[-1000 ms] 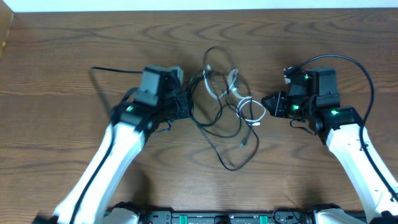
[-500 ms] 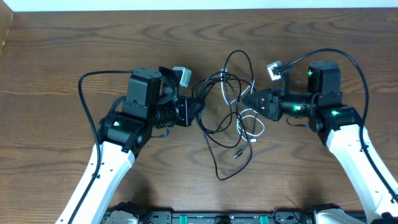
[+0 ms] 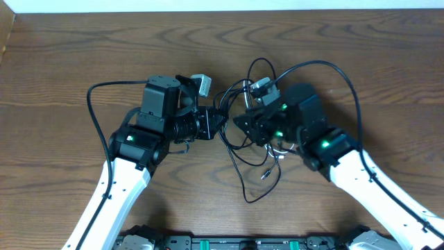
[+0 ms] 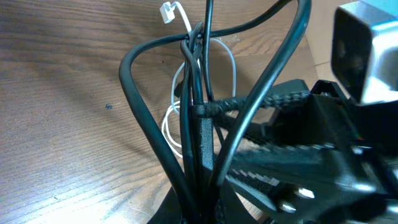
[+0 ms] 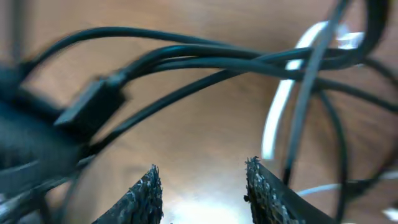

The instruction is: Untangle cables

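Just ahead of the right gripper [image 5: 202, 190], jaws parted and empty, we saw the cables [image 5: 217, 62] running crosswise, clamped by the left gripper [image 3: 216, 123].

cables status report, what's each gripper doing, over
left gripper shut on black cables. right gripper open, empty, at the tangle. white cable looped through the black ones, not untangled yet. nothing else in the way.

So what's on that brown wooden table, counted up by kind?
White-and-black robot arms: 2
Thin white cable: 1
Knotted bunch of thin black cables: 1, strands too tangled to count
Total: 4
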Controlling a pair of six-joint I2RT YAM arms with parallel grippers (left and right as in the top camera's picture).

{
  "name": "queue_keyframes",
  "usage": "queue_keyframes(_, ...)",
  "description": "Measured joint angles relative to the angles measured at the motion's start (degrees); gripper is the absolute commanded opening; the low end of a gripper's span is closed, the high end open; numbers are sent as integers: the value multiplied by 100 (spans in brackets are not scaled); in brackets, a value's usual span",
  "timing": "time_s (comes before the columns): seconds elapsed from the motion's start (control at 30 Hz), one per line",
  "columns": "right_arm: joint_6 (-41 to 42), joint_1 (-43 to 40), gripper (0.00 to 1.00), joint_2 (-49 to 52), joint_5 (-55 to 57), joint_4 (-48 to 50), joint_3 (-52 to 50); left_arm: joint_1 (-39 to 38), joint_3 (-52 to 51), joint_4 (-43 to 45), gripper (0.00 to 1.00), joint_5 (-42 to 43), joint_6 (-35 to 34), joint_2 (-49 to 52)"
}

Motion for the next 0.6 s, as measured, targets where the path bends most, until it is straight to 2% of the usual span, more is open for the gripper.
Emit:
queue_keyframes(0.27,26,90,44,120,1178,-15,0,0,0,0,8,-2,-4,0)
queue_keyframes(0.37,52,96,50,120,1335,-24,0,0,0,0,7,-2,-4,0)
queue_keyframes(0.6,79,101,49,262,1423,352,9,0,2,2,7,-2,-4,0)
